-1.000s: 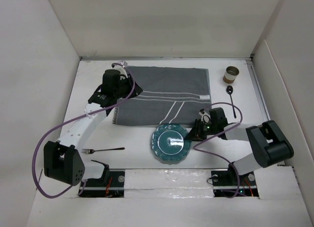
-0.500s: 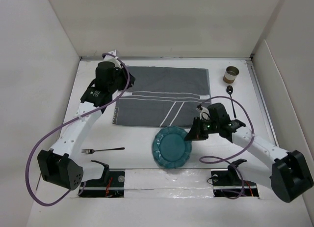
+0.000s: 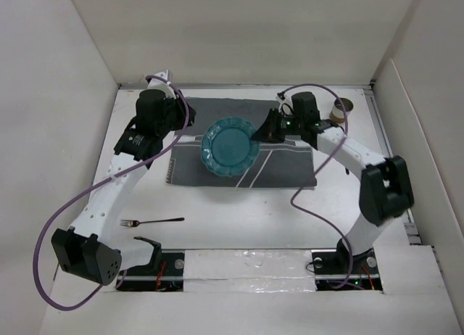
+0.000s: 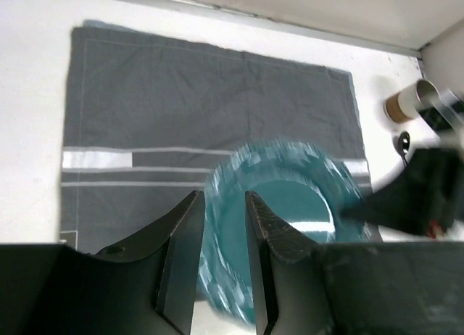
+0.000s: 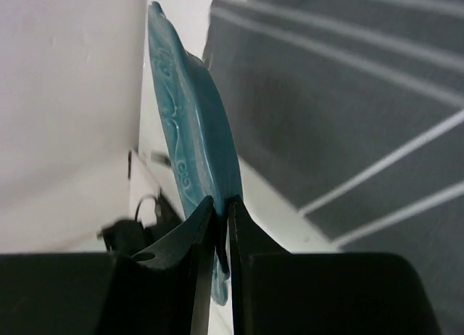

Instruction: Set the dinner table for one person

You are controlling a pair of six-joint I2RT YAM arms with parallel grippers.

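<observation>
My right gripper [image 3: 264,131] is shut on the rim of a teal plate [image 3: 229,147] and holds it above the grey white-striped cloth mat [image 3: 283,114]. In the right wrist view the jaws [image 5: 221,204] pinch the plate's edge [image 5: 190,125], which is tilted over the mat [image 5: 348,110]. My left gripper [image 3: 180,125] hovers over the mat's left part, a little open and empty. In the left wrist view its jaws [image 4: 221,251] stand narrowly apart above the blurred plate [image 4: 290,197]. The mat lies on the white dinner table [image 3: 239,212].
A fork [image 3: 152,222] lies on the table at the near left. A brown paper cup [image 3: 341,110] stands at the far right, right of the mat. A black spoon [image 4: 403,141] lies just near of the cup [image 4: 402,106]. White walls enclose the table.
My right gripper has lifted the plate from the table's near middle and carried it away and leftward over the mat. My left arm has drawn back slightly toward the far left.
</observation>
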